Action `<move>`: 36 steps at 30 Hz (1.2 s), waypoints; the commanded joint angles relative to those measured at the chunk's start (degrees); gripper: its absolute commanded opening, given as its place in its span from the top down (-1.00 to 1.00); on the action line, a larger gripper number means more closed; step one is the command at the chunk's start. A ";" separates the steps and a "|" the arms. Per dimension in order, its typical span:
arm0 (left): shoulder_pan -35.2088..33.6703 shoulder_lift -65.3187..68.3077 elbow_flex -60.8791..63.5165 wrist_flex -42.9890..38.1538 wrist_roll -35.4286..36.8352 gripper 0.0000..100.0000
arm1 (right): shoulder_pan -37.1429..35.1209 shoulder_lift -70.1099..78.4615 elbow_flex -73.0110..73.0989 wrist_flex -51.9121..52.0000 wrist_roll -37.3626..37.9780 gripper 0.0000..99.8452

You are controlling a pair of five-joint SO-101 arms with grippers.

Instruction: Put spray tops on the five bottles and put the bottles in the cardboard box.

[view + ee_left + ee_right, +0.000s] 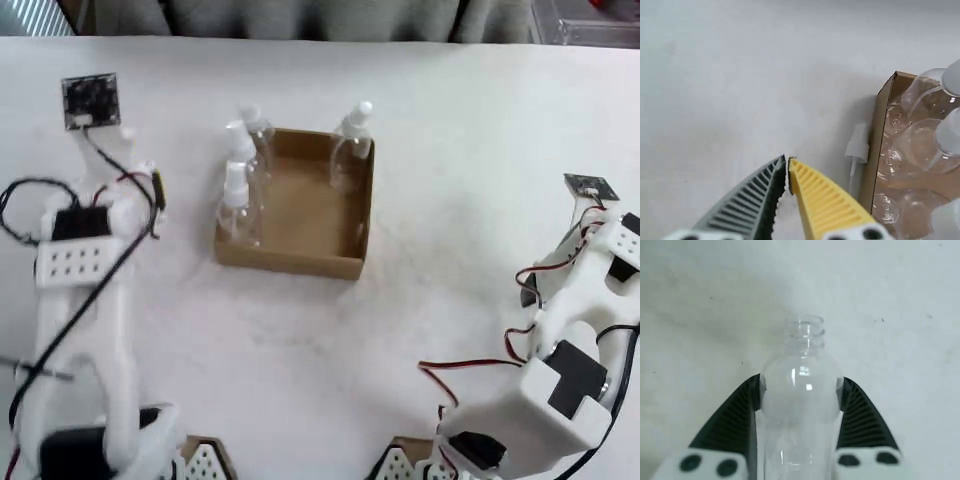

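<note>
Left claw tips together | loose white spray top just ahead, lying along brown cardboard box wall | right claw clamped on clear uncapped bottle, neck outward.

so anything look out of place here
One thing: a loose spray top lies on the table right beside the outer wall of the cardboard box, not on a bottle. The bottle in the right tool has a bare neck.
</note>
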 commanded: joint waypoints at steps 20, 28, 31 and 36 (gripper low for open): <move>5.85 34.86 -20.66 -7.65 0.62 0.64 | 0.57 -2.86 -0.62 -1.54 0.53 0.97; 8.31 37.76 -21.36 -7.91 0.62 0.64 | 0.13 -2.86 -0.53 -2.33 0.53 0.97; 9.19 38.29 -21.45 -8.00 0.44 0.64 | 0.13 -2.86 -0.53 -2.33 0.53 0.97; 9.27 38.55 -20.84 -10.11 0.18 0.64 | 0.13 -2.86 -0.53 -2.33 0.53 0.97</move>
